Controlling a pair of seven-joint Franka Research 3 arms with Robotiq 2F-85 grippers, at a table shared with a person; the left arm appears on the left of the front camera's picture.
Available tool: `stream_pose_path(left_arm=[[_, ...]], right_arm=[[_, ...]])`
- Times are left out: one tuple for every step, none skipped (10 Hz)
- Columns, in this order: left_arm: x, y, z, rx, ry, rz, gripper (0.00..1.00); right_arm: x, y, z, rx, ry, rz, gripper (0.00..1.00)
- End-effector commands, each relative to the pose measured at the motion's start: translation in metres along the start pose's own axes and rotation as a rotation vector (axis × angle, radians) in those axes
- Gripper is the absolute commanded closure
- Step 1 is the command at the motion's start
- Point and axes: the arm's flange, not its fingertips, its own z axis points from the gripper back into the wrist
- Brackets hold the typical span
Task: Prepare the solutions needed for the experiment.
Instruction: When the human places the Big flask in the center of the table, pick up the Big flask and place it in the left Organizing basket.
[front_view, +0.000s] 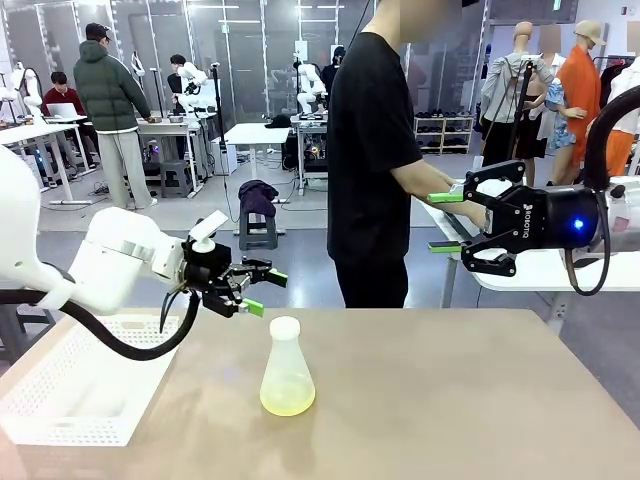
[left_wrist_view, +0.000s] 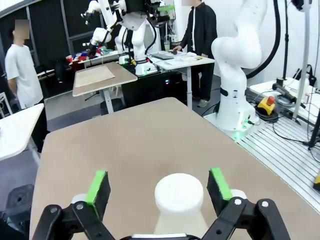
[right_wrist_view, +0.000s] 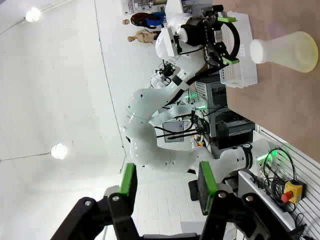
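Note:
A frosted conical flask (front_view: 287, 368) with a white round cap stands upright near the middle of the tan table (front_view: 450, 400). A little pale yellow-green solution (front_view: 287, 401) tints its base. My left gripper (front_view: 262, 290) hovers open just behind and left of the flask's top. In the left wrist view the capped flask neck (left_wrist_view: 178, 194) rises between its green pads (left_wrist_view: 97, 185), touching neither; the left gripper (left_wrist_view: 158, 187) is open. My right gripper (front_view: 445, 222) hangs high at the right, jaws apart and empty. Its wrist view, rolled sideways, shows the right gripper (right_wrist_view: 167, 182) far from the flask (right_wrist_view: 285, 49).
A white perforated tray (front_view: 60, 390) lies at the table's left. A person in black (front_view: 375, 150) stands at the far side, turned toward a white side table (front_view: 540, 268) close to my right gripper. The table's right half is bare.

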Motion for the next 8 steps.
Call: stream_pose_path(left_arm=[[-0.001, 0.013, -0.006, -0.027, 0.002, 0.004, 0.00], [-0.008, 0.015, -0.007, -0.021, 0.002, 0.010, 0.00], [-0.012, 0.013, -0.006, -0.025, -0.006, 0.007, 0.00], [-0.016, 0.013, -0.004, -0.027, -0.031, 0.007, 0.00], [-0.019, 0.012, -0.002, -0.030, -0.043, 0.024, 0.00], [-0.015, 0.006, -0.008, -0.012, -0.009, 0.011, 0.00], [-0.015, 0.006, -0.008, -0.012, -0.009, 0.011, 0.00], [-0.015, 0.006, -0.008, -0.012, -0.009, 0.011, 0.00]], right_arm=[[0.000, 0.001, 0.000, 0.008, 0.001, 0.001, 0.37], [0.000, 0.001, 0.000, 0.008, 0.001, 0.001, 0.37], [0.000, 0.001, 0.000, 0.008, 0.001, 0.001, 0.37], [0.000, 0.001, 0.000, 0.008, 0.001, 0.001, 0.37], [0.000, 0.001, 0.000, 0.008, 0.001, 0.001, 0.37], [0.000, 0.001, 0.000, 0.008, 0.001, 0.001, 0.37], [0.000, 0.001, 0.000, 0.008, 0.001, 0.001, 0.37], [0.000, 0.001, 0.000, 0.008, 0.001, 0.001, 0.37]])
